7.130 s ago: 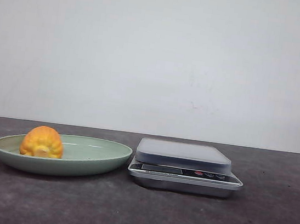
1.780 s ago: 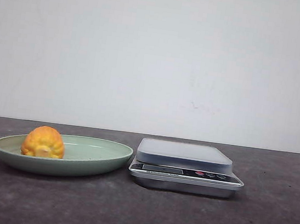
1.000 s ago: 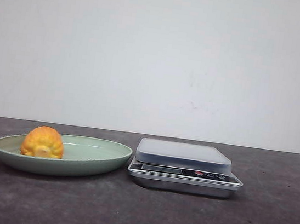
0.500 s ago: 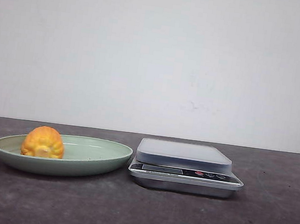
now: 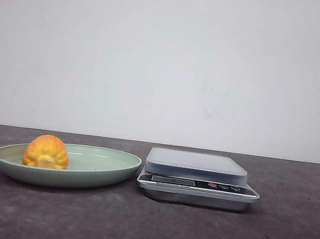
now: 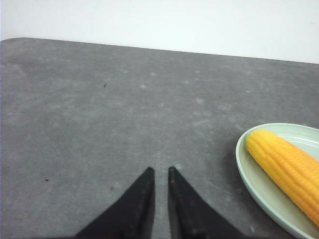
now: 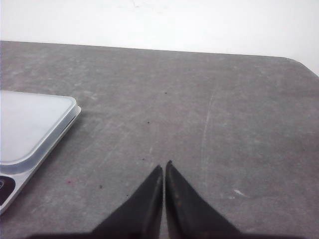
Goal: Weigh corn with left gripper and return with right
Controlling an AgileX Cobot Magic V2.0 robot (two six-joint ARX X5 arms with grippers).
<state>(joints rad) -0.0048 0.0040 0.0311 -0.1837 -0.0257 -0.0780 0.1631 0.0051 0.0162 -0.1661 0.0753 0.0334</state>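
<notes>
The orange-yellow corn (image 5: pixel 46 151) lies in the left part of a pale green oval dish (image 5: pixel 100 168), to the left of a silver kitchen scale (image 5: pixel 196 167). No gripper shows in the front view. In the left wrist view my left gripper (image 6: pixel 160 170) hovers over bare table, its jaws nearly together with a narrow slit and nothing between them. The corn (image 6: pixel 286 169) and the dish rim (image 6: pixel 249 177) lie off to one side of it. My right gripper (image 7: pixel 164 165) is shut and empty over bare table, beside the scale (image 7: pixel 30 124).
The table is dark grey with a white wall behind it. The scale's grey platform (image 5: pixel 197 160) carries nothing. The table's rounded far corners show in both wrist views.
</notes>
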